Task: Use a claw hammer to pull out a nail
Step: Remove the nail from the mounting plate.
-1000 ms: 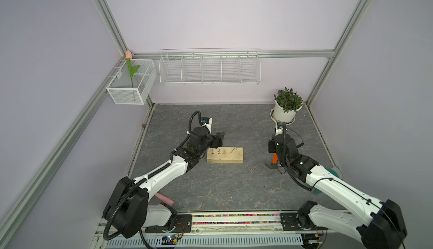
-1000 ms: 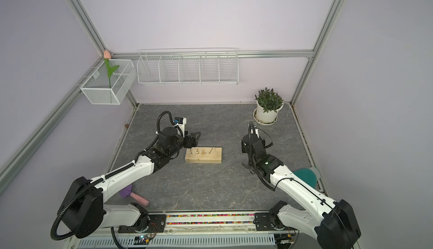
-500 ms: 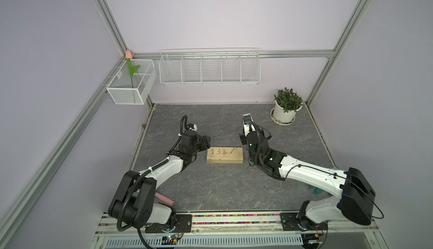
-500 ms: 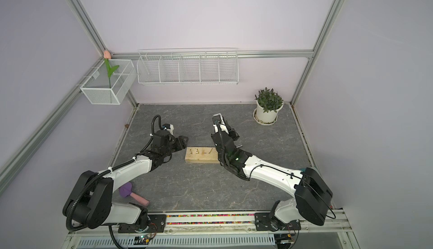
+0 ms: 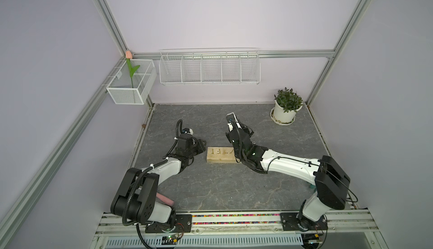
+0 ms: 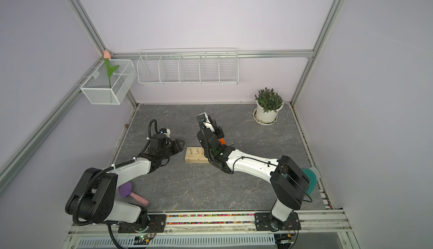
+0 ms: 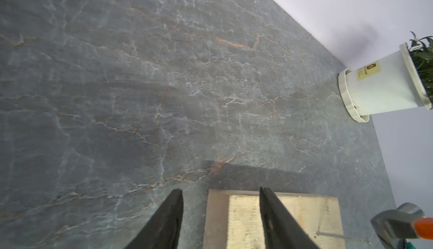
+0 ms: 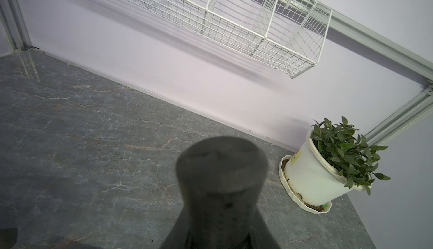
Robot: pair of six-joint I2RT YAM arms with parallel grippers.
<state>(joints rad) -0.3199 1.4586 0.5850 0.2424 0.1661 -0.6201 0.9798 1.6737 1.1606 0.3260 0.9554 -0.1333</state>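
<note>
Both left jaws straddle the wooden block [image 7: 243, 215] edge, bare tabletop [image 7: 140, 95] beyond.

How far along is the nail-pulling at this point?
Done: the right gripper holds the claw hammer by its handle. In hand: its head is beside one end of the wooden block; the open left gripper straddles the opposite end. Left: hooking and levering a nail; none looks pulled.

you find the claw hammer [image 7: 398, 222], silver head and orange neck band, head just beside the wood block [image 7: 304, 212], close to a tilted nail [image 7: 337, 236]; black handle mostly hidden.
</note>
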